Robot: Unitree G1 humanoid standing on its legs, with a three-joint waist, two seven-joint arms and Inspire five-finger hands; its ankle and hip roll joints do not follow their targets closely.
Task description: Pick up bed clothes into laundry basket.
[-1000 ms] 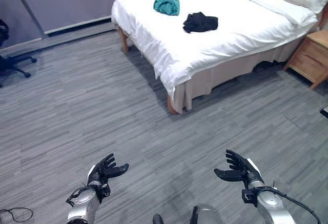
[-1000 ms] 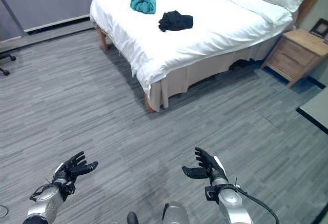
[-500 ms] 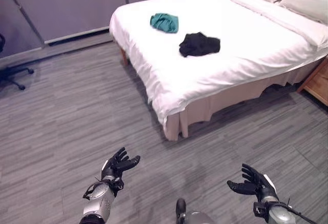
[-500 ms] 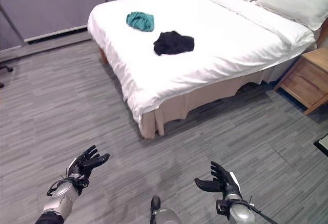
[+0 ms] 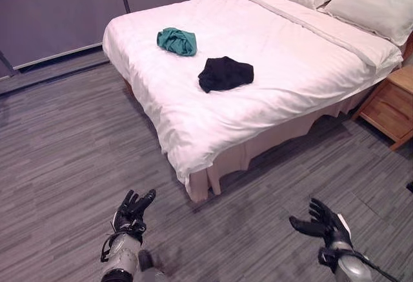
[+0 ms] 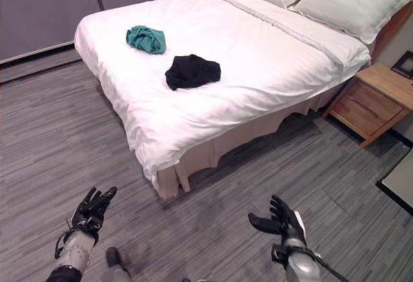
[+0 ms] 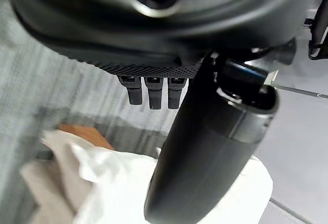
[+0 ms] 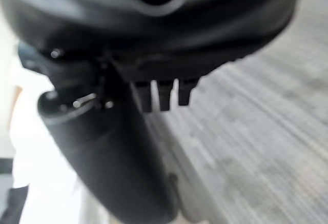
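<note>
Left eye view: black garment [image 5: 225, 74] and teal garment [image 5: 177, 40] lie crumpled on the bed [image 5: 290, 56]. Both look soft and light; pinch a raised fold. Left hand [image 5: 132, 210] and right hand [image 5: 322, 223] hover open, empty.

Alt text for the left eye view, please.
A white bed holds a teal garment and a black garment, lying apart. The left hand and right hand hang open and empty above grey floor.

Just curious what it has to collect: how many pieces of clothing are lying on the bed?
2. A teal garment lies near the foot end of the bed, and a black garment lies apart from it, nearer the middle. Others could be hidden in the bedding.
</note>
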